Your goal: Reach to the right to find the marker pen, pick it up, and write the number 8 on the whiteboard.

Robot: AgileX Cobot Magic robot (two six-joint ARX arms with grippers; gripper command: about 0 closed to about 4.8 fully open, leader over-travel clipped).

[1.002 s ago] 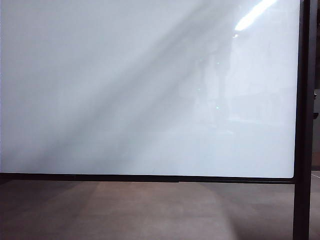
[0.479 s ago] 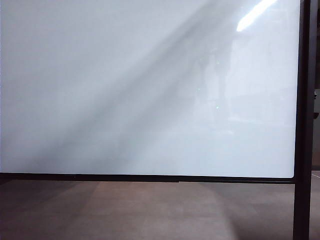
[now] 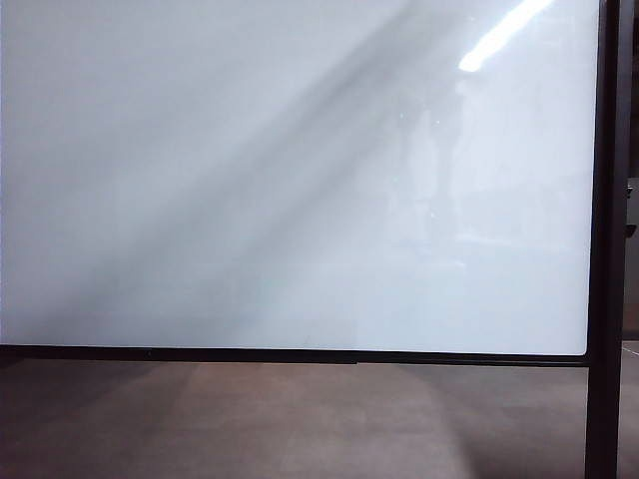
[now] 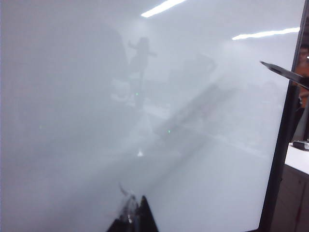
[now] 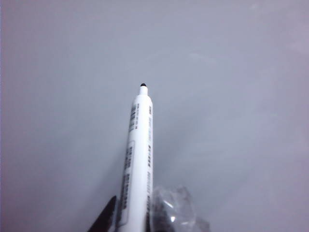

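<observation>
The whiteboard [image 3: 250,200] fills most of the exterior view, glossy and unmarked; the number 8 is out of view. No gripper shows in the exterior view. In the right wrist view my right gripper [image 5: 140,218] is shut on the marker pen [image 5: 137,159], a white printed barrel whose dark tip [image 5: 143,85] points at the whiteboard [image 5: 231,96]; I cannot tell whether the tip touches it. In the left wrist view my left gripper [image 4: 136,212] faces the whiteboard [image 4: 72,121] with its fingertips together and nothing between them. The marker pen [image 4: 286,74] also juts in near the board's right frame.
A dark frame post [image 3: 604,239] runs down the board's right side and a dark rail [image 3: 300,355] along its lower edge. Brown floor [image 3: 300,419] lies below. Beyond the post, the left wrist view shows a white counter [image 4: 300,159].
The diagonal shadow and the bright reflection on the board have shifted slightly. The board's surface stays unmarked and no arm has entered the exterior view.
</observation>
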